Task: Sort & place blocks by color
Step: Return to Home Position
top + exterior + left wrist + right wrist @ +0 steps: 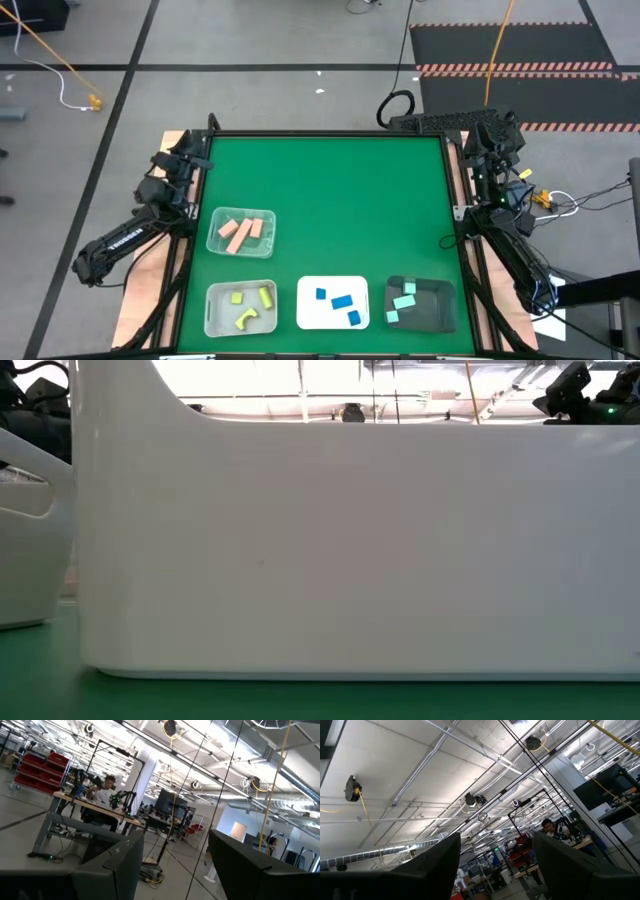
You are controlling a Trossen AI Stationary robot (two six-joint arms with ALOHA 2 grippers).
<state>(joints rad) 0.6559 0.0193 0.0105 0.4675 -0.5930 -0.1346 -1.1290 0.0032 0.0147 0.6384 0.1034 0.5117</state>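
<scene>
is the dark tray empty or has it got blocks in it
Not empty. The high view shows a few mint blocks lying inside the dark tray.

Both arms are black, built of jointed tubular links. The left arm (130, 235) looks matte and ribbed. The right arm (512, 245) shows small green lights and blue cable. Each ends in two flat, dark, wedge-shaped fingers (116, 870).
</scene>
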